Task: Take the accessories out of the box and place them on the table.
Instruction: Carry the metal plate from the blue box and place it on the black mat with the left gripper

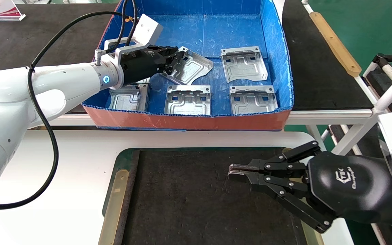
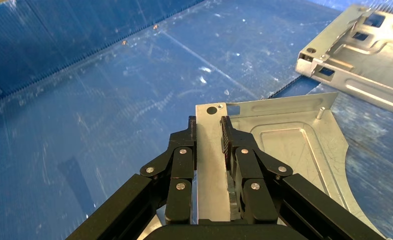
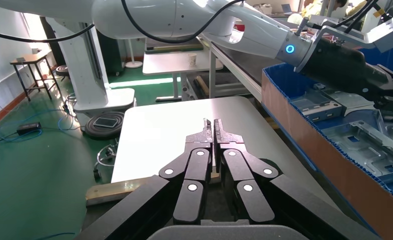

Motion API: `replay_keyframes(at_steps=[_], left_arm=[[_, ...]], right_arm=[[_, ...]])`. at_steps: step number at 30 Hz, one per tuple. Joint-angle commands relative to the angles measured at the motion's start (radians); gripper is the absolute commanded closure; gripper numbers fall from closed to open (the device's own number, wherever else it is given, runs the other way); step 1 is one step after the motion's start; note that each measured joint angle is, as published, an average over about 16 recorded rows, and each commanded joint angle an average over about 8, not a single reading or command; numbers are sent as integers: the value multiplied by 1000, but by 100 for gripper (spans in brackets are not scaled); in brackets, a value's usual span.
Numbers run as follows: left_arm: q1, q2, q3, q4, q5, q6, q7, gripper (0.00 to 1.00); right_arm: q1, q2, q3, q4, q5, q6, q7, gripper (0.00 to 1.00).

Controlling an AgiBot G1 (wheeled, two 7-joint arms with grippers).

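Note:
The box [image 1: 189, 120], blue inside and orange-red outside, holds several silver brackets. My left gripper [image 1: 175, 58] is inside the box, shut on the bent flange of one bracket [image 1: 191, 68], which is tilted up off the floor. In the left wrist view the fingers [image 2: 189, 145] clamp that flange [image 2: 210, 150]. Other brackets lie flat: at the back right [image 1: 243, 64], front right [image 1: 253, 99], front middle [image 1: 188, 100] and front left [image 1: 129, 97], partly hidden by my arm. My right gripper [image 1: 231, 172] is shut and empty above the table's black mat [image 1: 189, 197].
The white table [image 1: 80, 163] lies in front of the box, with tan strips [image 1: 112, 211] beside the mat. A black-topped bench [image 1: 315, 68] with a white rim carries the box. White tube framing [image 1: 383, 98] stands at the right.

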Motion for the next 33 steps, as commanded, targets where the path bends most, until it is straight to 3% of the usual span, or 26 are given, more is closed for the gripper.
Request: replay_keyframes(at_steps=[1, 4, 5, 17, 33], left_arm=[[4, -3, 0, -7, -3, 1, 0, 100], [7, -4, 6, -29, -8, -8, -9, 100], [7, -4, 8, -35, -9, -10, -13, 100], [-30, -47, -2, -107, -62, 79, 15, 100], [-42, -232, -47, -148, -162, 556, 249, 100]], right_arm=[[0, 0, 0, 0, 0, 0, 0, 40], [0, 0, 0, 0, 0, 0, 0, 2], [0, 0, 0, 0, 0, 0, 0, 0], [0, 0, 0, 0, 0, 0, 0, 0], [0, 0, 0, 0, 0, 0, 0, 0]])
